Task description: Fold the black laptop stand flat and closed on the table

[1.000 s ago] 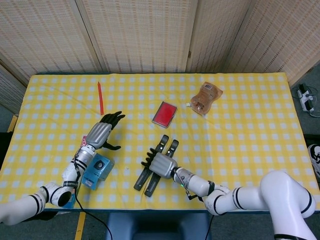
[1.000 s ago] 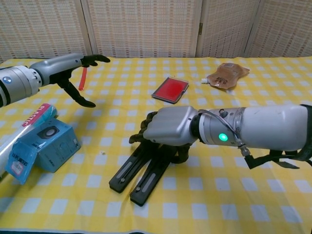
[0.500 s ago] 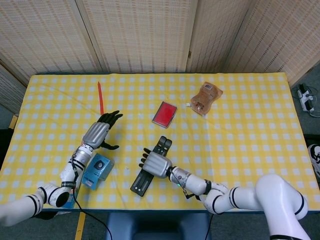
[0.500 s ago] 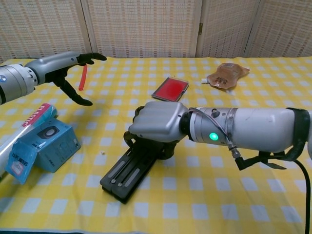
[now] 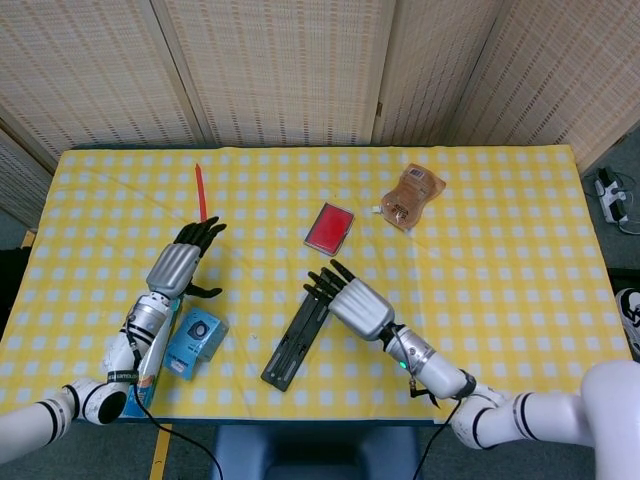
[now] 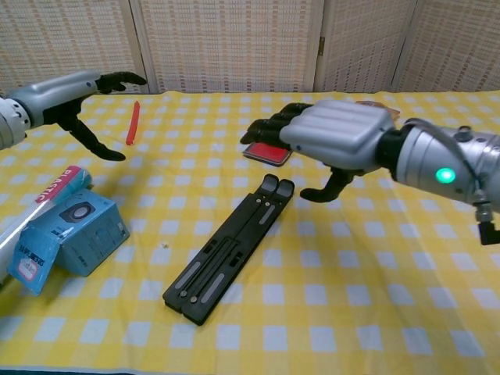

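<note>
The black laptop stand (image 5: pixel 297 341) now lies flat on the yellow checked table (image 5: pixel 500 250), its two bars pressed together side by side into one narrow strip. One second ago the bars were spread apart in a V, and the right hand was resting on them; half a second ago the hand was pushing them together. Now the right hand (image 5: pixel 352 302) has lifted off and hangs just above the far end of the stand, with its fingers apart and nothing in them. The chest view shows clear air between the hand (image 6: pixel 332 137) and the stand (image 6: pixel 228 248).

The left hand (image 5: pixel 180 264) is well to the left of the stand, raised above the table, fingers spread and holding nothing; it has drifted a little further from the stand. A blue box (image 5: pixel 195 340) lies to the left of the stand, a red case (image 5: pixel 329 227) beyond it.

I judge the folding is done, because the stand looks closed and no hand touches it
</note>
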You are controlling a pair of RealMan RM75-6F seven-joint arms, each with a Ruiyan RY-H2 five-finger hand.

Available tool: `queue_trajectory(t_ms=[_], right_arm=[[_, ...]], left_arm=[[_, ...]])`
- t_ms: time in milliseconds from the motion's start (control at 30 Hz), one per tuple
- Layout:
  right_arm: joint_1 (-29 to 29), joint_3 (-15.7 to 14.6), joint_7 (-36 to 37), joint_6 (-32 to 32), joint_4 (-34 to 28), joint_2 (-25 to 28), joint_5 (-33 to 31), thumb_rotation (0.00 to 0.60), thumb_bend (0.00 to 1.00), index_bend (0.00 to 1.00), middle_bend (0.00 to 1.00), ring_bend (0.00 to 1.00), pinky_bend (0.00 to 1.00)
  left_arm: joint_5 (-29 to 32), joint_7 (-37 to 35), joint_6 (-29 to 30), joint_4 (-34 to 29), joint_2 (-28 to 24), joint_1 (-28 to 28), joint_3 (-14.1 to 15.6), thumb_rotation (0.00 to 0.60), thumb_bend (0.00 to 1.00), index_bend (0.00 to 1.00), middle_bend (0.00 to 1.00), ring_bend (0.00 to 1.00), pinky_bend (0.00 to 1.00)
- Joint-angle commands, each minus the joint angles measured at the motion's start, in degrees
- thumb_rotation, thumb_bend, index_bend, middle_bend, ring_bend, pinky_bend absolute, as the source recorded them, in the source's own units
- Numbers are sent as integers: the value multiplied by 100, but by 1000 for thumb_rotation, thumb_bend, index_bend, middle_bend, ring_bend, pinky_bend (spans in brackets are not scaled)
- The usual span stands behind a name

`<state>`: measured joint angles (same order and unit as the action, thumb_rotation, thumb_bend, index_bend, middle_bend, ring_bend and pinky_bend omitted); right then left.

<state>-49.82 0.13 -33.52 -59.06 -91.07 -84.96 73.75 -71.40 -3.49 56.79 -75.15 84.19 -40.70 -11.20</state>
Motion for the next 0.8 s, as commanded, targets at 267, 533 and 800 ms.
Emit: queue_trajectory(t_ms=[267,533,800], right_arm=[[1801,-624,674,-2039,-1167,1676,670,600,383,0,114,103,85],[2908,-824,1910,-2931,-885,2198,781,600,383,0,79,102,85],[3686,-888,3233,-3128,-531,2226,688,600,383,0,55,84,85]], left_arm=[[58,1039,1412,-997,-843,1005,239,600,107,0,6,0,0],[-200,1080,2463,-1462,-1437,1957,601,600,107,0,6,0,0],[-641,856,3268,-1609,-1711,2827,1055,600,106,0,6,0,0]])
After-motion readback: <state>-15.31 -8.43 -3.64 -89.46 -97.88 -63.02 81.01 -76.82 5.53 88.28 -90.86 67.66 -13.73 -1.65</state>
